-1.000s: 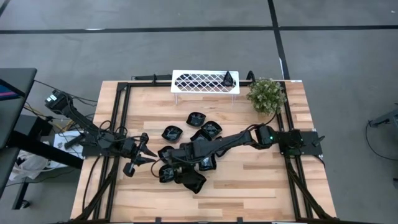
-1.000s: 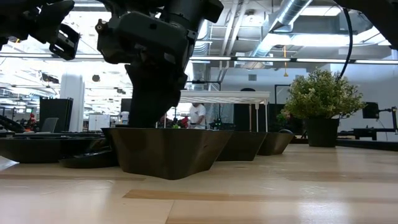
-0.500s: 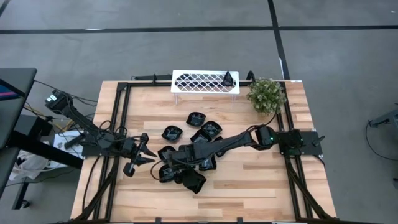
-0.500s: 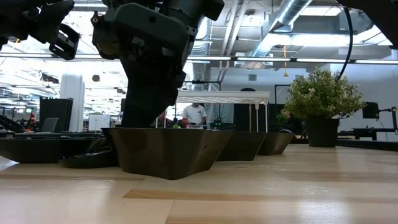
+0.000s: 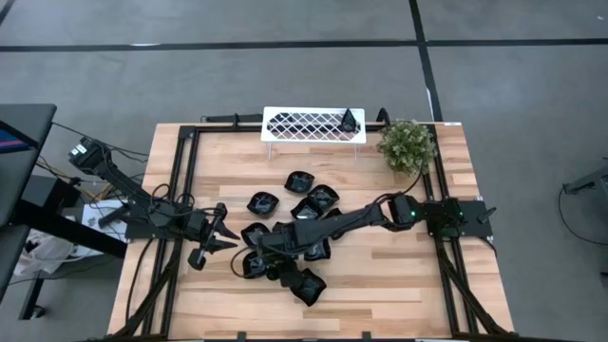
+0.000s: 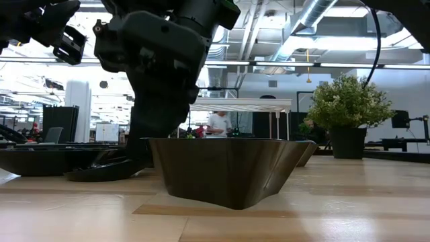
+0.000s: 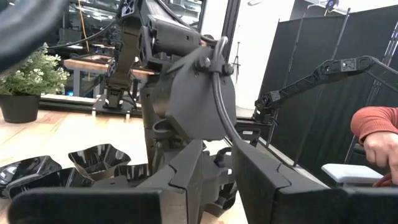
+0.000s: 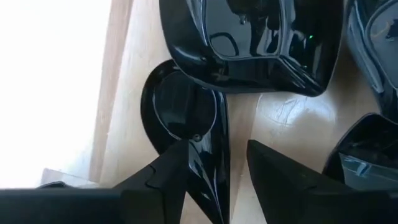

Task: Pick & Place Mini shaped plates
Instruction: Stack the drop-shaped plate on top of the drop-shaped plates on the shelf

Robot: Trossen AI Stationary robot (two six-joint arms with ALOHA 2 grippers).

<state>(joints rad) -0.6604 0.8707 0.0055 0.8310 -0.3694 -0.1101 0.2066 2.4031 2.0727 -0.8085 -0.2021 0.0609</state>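
A white lattice tray stands on legs at the table's far edge with one black dish on its right end, and a small green plant sits at the far right corner. The mini shaped plates lie clustered near the middle of the wooden table, some touching or overlapping. One square black plate sits at the near edge of the cluster and, in the low view, blocks most of the plates behind it. The right gripper reaches across the table low over the cluster, just beside that plate; its fingers are spread on either side of a thin plate rim without pinching it. The left gripper waits just left of the cluster, fingers parted and holding nothing. In the left wrist view, a person's hand in a red sleeve shows beyond the table.
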